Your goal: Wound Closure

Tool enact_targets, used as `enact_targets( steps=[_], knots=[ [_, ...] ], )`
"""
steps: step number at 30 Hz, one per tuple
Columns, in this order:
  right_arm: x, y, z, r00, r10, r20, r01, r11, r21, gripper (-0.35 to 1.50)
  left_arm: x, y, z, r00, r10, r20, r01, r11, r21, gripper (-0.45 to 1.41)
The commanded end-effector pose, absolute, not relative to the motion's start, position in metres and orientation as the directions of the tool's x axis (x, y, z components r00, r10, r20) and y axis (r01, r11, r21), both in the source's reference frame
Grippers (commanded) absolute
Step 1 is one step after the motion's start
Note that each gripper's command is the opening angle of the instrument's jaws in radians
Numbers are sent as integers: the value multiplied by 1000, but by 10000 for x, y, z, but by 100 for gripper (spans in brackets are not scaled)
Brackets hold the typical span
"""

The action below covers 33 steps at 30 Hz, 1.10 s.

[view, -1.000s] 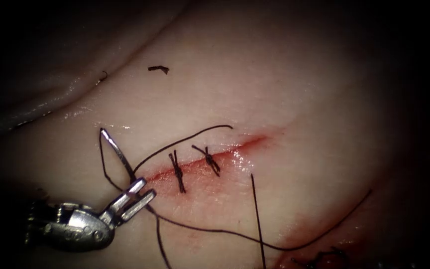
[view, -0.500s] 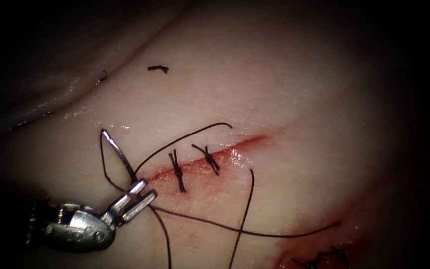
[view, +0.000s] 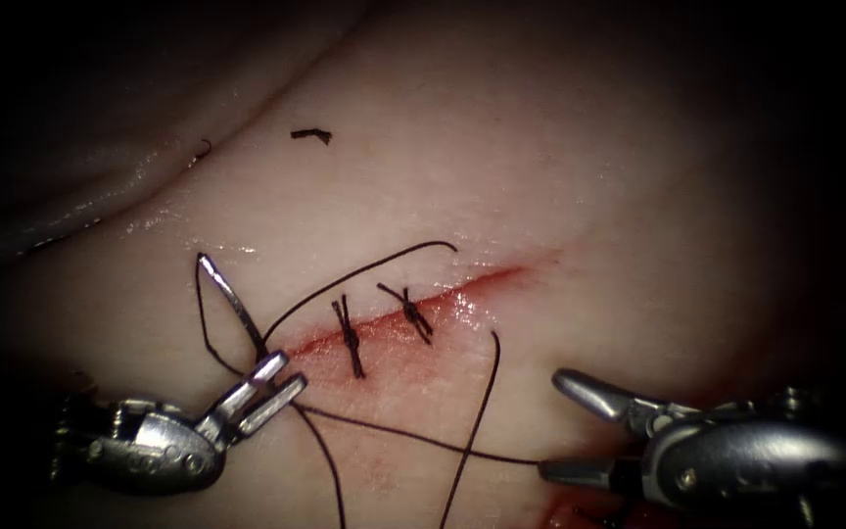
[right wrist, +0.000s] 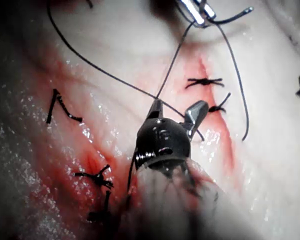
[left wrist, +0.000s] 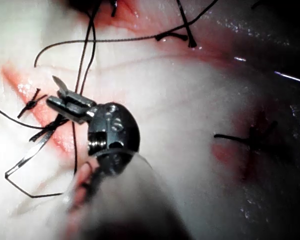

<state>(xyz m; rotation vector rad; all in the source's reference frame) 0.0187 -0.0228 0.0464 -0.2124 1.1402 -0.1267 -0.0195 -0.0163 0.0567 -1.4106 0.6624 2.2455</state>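
Pale tissue [view: 540, 176] across the field, falling to dark at every edge. Open room above and right of the cut [view: 443, 299]; one cut end of thread [view: 310, 135] well clear, far above. Crowded below the cut: two stitches [view: 350, 338] across it, red fluid [view: 384, 323] along it, thread [view: 394, 441] looping over the lower ground.

Left tool [view: 291, 369]: at the cut's left end, clamped on the needle [view: 232, 304] near the end away from the thread. Needle out of the tissue, angled up and left, left of the cut.

Right tool [view: 550, 425]: below the cut's right part, jaws wide apart, gripping nothing. Thread meeting the lower jaw tip; seen from the right wrist, thread passing between the spread jaws [right wrist: 176, 112].
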Motion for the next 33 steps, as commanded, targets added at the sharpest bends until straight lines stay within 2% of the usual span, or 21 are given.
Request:
enact_targets(
  steps=[1, 16, 17, 18, 19, 20, 21, 33],
  knots=[
    [198, -228, 487, 422, -217, -880, -5, 970, -242, 125, -200, -169, 572, -406, 87, -910, -565, -806, 175, -45],
    [222, -218, 589, 471, -275, -838, 13, 952, -305, 126, -200, -169, 573, -406, 87, -910, -565, -806, 175, -45],
    [223, -217, 590, 473, -275, -837, 15, 952, -305, 121, -200, -169, 573, -406, 87, -910, -565, -806, 175, -45],
    [223, -217, 590, 466, -276, -841, 13, 952, -305, 106, -200, -169, 573, -406, 87, -910, -565, -806, 175, -45],
    [223, -218, 589, 452, -276, -848, 17, 953, -301, 76, -200, -169, 573, -406, 87, -910, -565, -806, 175, -45],
    [223, -219, 588, 446, -276, -851, 24, 954, -297, 30, -200, -169, 573, -406, 87, -910, -565, -806, 175, -45],
    [223, -219, 586, 439, -276, -855, 37, 956, -289, -35, -200, -169, 573, -406, 87, -910, -565, -806, 175, -45],
    [222, -245, 561, 414, -285, -864, 132, 958, -253, -35, -200, -169, 573, -406, 87, -910, -565, -806, 175, -45]
  ],
)
